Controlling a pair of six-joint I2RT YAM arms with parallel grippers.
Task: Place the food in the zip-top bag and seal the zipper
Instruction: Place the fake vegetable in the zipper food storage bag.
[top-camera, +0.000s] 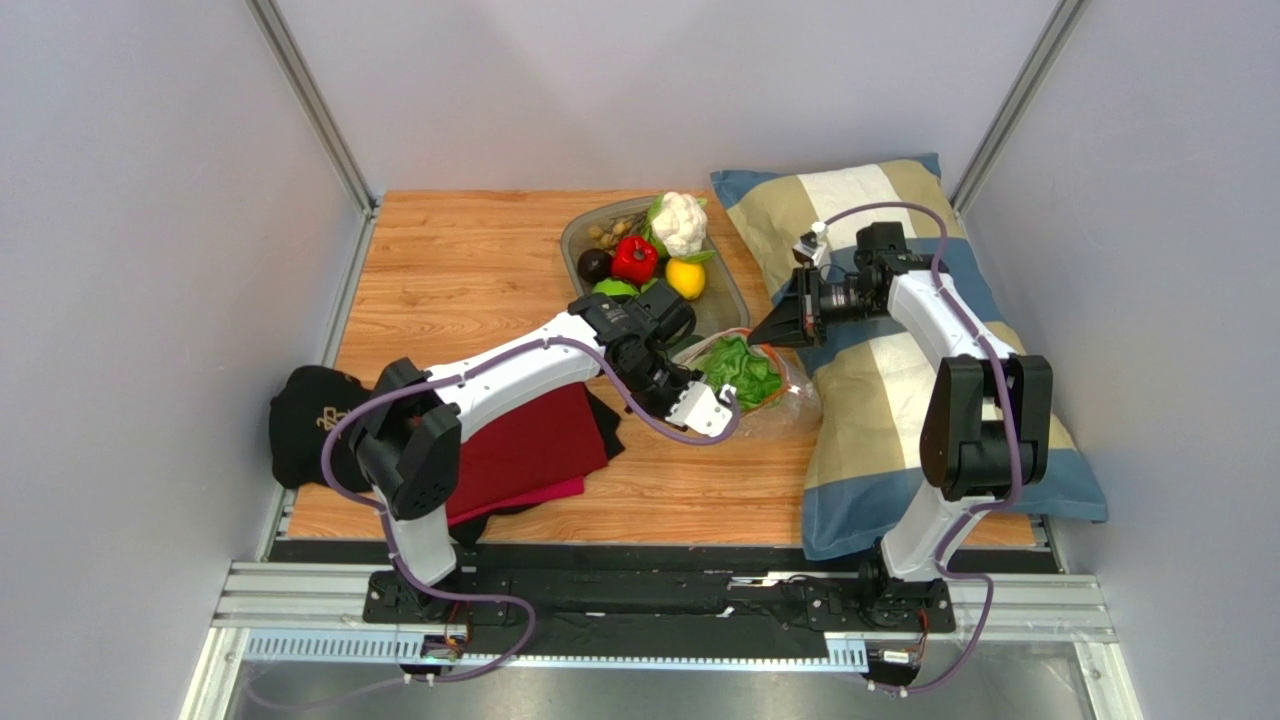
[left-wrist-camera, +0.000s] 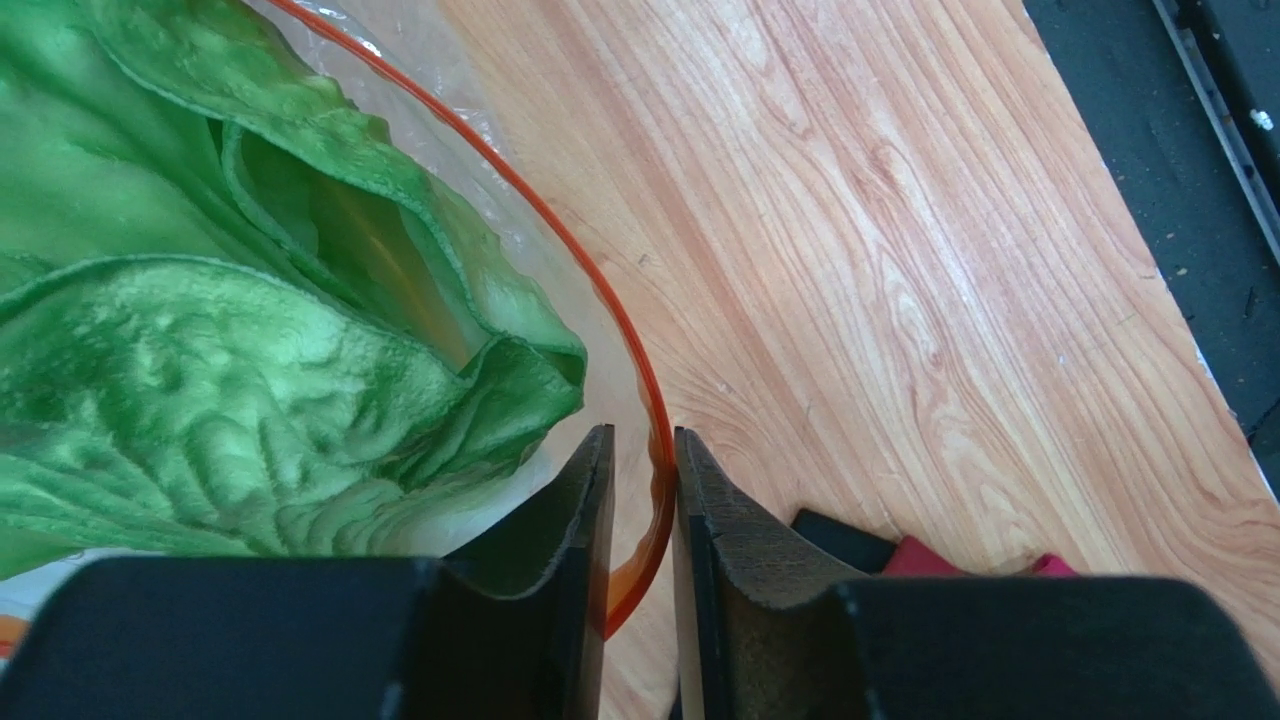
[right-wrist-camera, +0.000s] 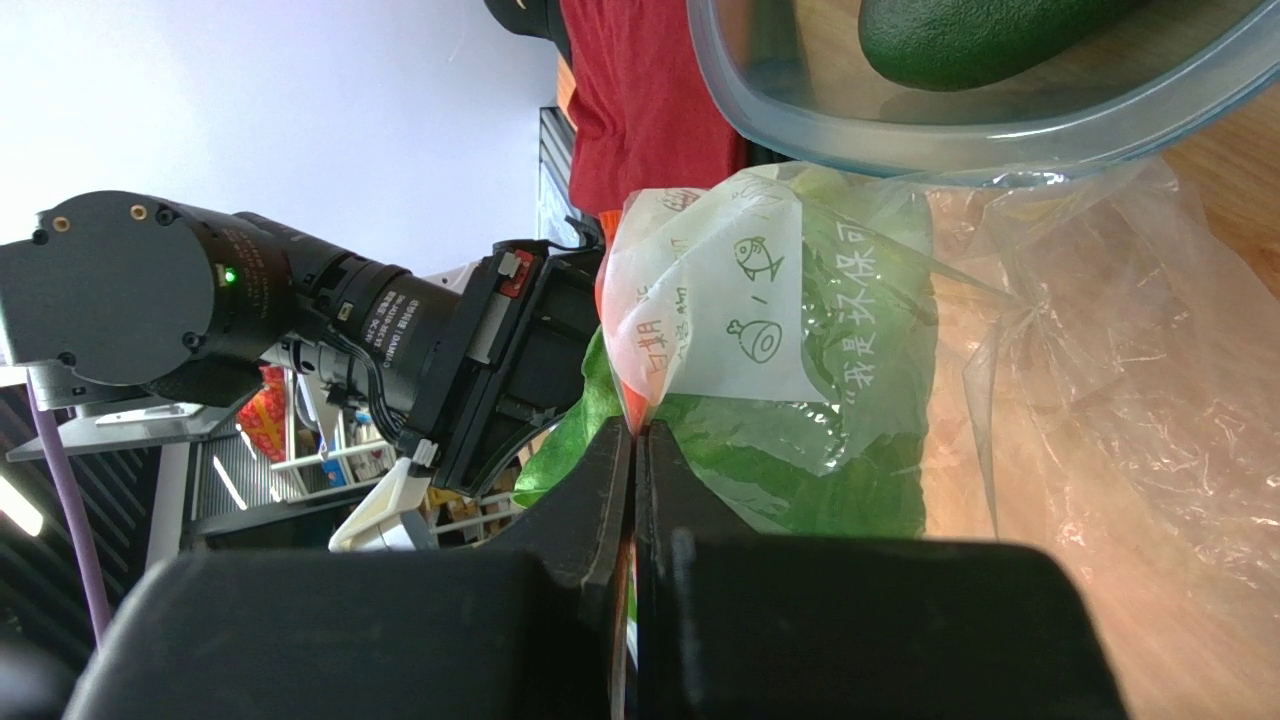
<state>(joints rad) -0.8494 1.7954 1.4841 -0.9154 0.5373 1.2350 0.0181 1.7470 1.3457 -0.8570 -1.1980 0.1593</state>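
Observation:
The clear zip-top bag (top-camera: 787, 405) lies just in front of the grey tray (top-camera: 580, 240), and the green cabbage (top-camera: 739, 369) is inside its mouth. My left gripper (top-camera: 726, 402) is closed narrowly on the red-orange zipper (left-wrist-camera: 598, 297) at the near side of the mouth, beside the cabbage (left-wrist-camera: 226, 390). My right gripper (top-camera: 769, 333) is shut on the zipper strip at the far side, shown in the right wrist view (right-wrist-camera: 634, 435), where the cabbage (right-wrist-camera: 872, 465) shows through the bag (right-wrist-camera: 1082, 390). The cauliflower (top-camera: 679, 222) and yellow fruit (top-camera: 685, 278) sit in the tray.
The tray also holds a red pepper (top-camera: 634, 260) and dark round fruits. A striped pillow (top-camera: 902, 405) lies along the right side under the right arm. A red cloth (top-camera: 519, 443) and a black cap (top-camera: 308, 420) lie at the left front.

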